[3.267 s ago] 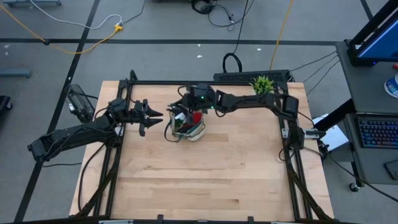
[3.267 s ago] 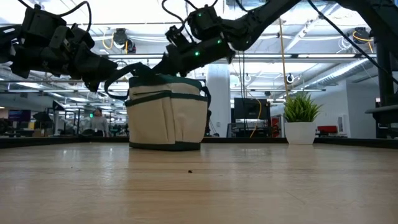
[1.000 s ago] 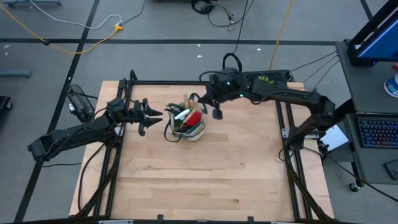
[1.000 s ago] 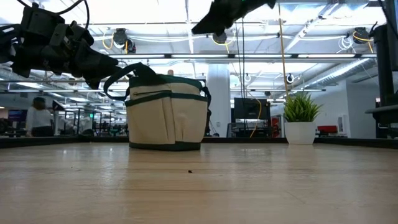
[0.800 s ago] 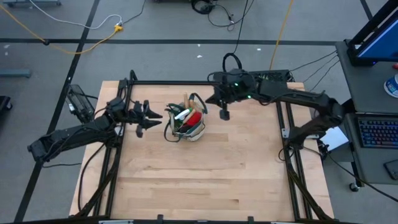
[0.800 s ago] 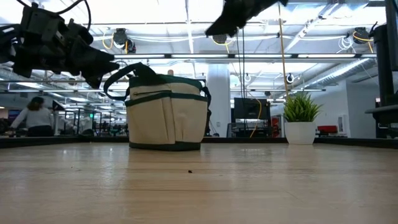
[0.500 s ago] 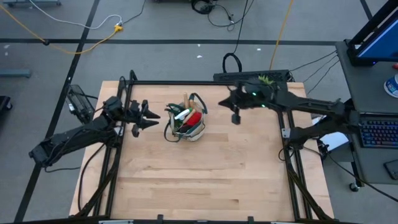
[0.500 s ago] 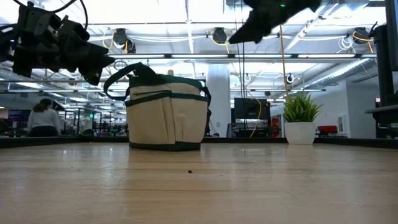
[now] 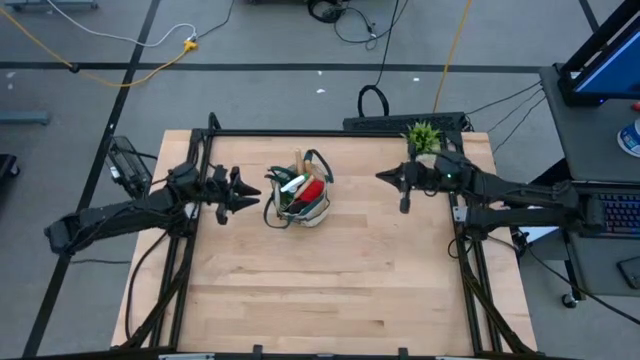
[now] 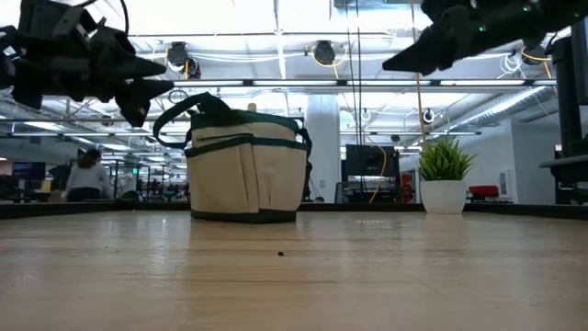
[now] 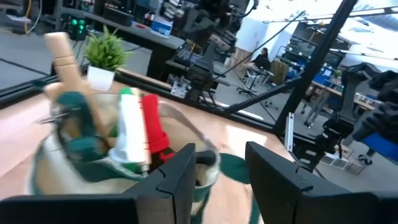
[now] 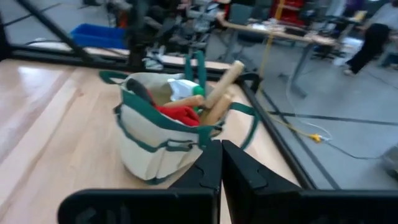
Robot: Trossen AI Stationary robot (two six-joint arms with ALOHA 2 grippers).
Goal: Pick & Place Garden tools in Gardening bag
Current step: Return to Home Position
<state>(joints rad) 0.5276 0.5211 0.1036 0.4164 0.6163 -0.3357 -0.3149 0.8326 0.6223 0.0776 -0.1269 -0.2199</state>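
High view: beige gardening bag [image 9: 318, 213] stands upright, wooden handles [image 9: 298, 162] protruding.

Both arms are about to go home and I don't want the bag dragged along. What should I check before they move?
1. Tools in the gardening bag, with wooden handles and red glove poking out and none on the table: ok.
2. Bag upright: ok.
3. Right gripper shut, empty, well away from the bag: ok.
4. Left gripper open, holding nothing: ok.
5. Left gripper clear of the bag's loop handle: cannot tell; the strap lies close ahead of its fingers.
6. Potted plant upright, just behind the right arm: ok.
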